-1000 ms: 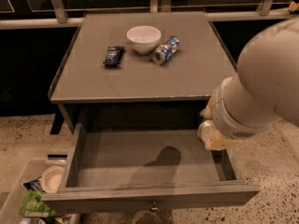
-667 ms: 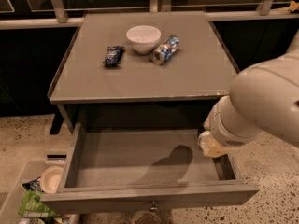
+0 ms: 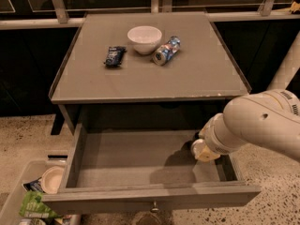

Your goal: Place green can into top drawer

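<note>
1. Green can could not be made out anywhere, neither on the drawer floor nor on the cabinet top. If it was being carried, it sat hidden behind the wrist.
2. What the gripper clasped could not be told. It showed only as a pale lump low inside the right end of the top drawer, close to the right wall.
3. That drawer stood pulled well out, its grey floor bare, its round knob at the front.
4. The arm reached in from the right, over the drawer's right wall.
5. On the cabinet top, well apart from the gripper, sat a white bowl. A blue, red and silver can lay on its side just beside the bowl, and a dark snack packet lay to the bowl's left.
6. Likely risks:
   - A release made above the floor would let a round can tip and roll.
   - So near the right wall, can or wrist could knock it.
   - On withdrawal the wrist might catch the cabinet's front edge overhead.
</note>
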{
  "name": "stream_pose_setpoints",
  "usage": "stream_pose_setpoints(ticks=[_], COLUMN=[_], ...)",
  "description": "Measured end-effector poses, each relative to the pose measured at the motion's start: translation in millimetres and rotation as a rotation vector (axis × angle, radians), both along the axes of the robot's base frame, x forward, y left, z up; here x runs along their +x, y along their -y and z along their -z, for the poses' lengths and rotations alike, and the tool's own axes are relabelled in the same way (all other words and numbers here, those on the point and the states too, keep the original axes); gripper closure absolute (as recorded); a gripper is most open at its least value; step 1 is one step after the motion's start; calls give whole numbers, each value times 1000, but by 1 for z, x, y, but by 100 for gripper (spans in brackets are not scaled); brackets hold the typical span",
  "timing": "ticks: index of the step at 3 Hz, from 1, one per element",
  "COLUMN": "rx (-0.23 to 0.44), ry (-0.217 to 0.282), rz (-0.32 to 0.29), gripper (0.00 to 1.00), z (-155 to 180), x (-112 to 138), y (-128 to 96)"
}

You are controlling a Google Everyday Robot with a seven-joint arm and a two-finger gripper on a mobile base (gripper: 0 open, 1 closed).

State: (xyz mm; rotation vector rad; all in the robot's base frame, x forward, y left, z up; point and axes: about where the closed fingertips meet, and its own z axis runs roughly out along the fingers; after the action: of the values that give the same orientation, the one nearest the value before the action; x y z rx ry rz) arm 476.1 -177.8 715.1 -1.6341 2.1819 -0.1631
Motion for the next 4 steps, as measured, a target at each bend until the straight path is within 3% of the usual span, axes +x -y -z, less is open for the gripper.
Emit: stream_pose_setpoints(ticks=[1, 2, 4], rx=[0, 0, 0], ry=[-1, -1, -1], rz=[0, 0, 0], gripper=[100, 82, 36], z=[0, 0, 0], x=[0, 0, 0], y=[0, 0, 0])
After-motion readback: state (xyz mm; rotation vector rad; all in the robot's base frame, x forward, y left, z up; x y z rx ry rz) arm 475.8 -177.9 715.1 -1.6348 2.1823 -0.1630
